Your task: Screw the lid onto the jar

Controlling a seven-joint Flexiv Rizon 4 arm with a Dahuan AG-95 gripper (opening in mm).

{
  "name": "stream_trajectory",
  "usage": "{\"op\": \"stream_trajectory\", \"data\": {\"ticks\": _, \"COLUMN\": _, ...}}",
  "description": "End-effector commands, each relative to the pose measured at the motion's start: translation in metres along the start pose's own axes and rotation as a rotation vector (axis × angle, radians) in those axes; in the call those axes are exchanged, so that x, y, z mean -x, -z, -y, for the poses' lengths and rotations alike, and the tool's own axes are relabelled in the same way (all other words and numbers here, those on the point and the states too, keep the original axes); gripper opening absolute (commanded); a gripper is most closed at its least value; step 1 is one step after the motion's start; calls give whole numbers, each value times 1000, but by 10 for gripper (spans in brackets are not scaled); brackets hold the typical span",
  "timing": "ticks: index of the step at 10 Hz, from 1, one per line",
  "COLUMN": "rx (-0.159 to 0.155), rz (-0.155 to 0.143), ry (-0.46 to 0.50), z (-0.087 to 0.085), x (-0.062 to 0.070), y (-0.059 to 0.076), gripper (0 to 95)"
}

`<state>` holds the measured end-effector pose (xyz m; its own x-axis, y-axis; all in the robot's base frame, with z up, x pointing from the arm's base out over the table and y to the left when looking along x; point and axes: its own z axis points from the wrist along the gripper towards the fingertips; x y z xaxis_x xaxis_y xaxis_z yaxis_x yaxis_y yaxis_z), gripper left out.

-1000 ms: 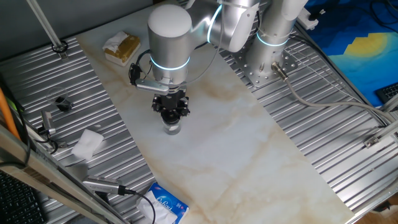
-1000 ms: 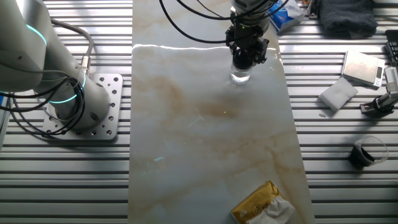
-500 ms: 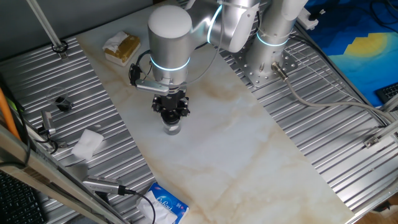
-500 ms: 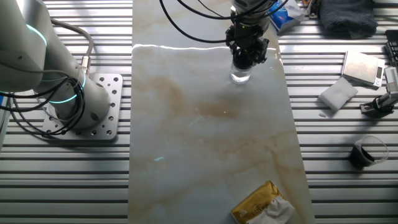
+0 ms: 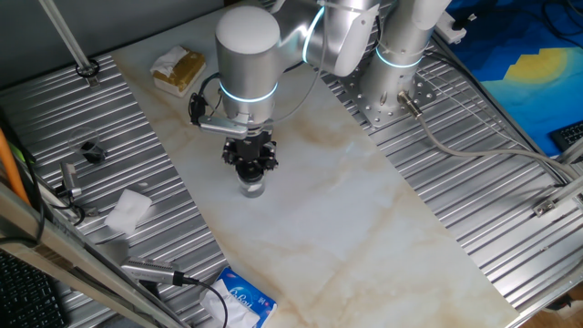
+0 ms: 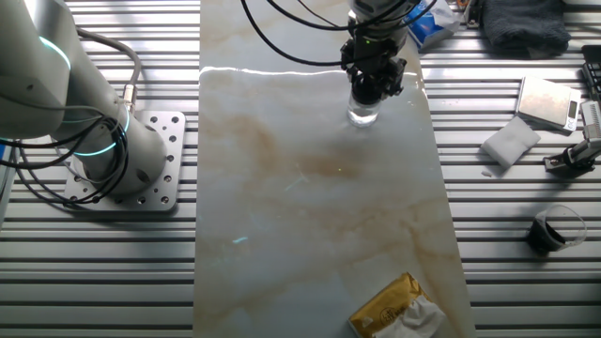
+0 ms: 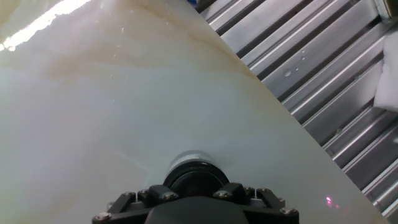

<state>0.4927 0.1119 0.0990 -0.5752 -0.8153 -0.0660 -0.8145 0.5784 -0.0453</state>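
The jar [image 5: 252,188] stands upright on the marble board [image 5: 364,210], pale and translucent; it also shows in the other fixed view [image 6: 362,115]. My gripper [image 5: 250,171] points straight down right over it, also in the other fixed view [image 6: 374,91]. In the hand view the round black lid [image 7: 194,179] sits on the jar's pale rim [image 7: 193,155], between my two black fingers [image 7: 232,190]. The fingers close against the lid's sides. The fixed views hide most of the lid behind the fingers.
A yellow packet with tissue [image 5: 178,68] lies at the board's far corner. A white wad [image 5: 127,210], a small black piece [image 5: 91,150] and a blue packet [image 5: 241,299] lie on the ribbed metal beside the board. The robot base [image 6: 103,141] stands on the other side.
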Motion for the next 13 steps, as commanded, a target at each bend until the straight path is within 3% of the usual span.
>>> {"op": "stream_trajectory", "data": {"ticks": 1, "rx": 12, "rz": -8, "ry": 25, "z": 1, "x": 0, "y": 1, "gripper": 570}}
{"op": "stream_trajectory", "data": {"ticks": 2, "rx": 13, "rz": -10, "ry": 27, "z": 1, "x": 0, "y": 2, "gripper": 760}}
{"op": "stream_trajectory", "data": {"ticks": 13, "rx": 28, "rz": -25, "ry": 118, "z": 1, "x": 0, "y": 1, "gripper": 760}}
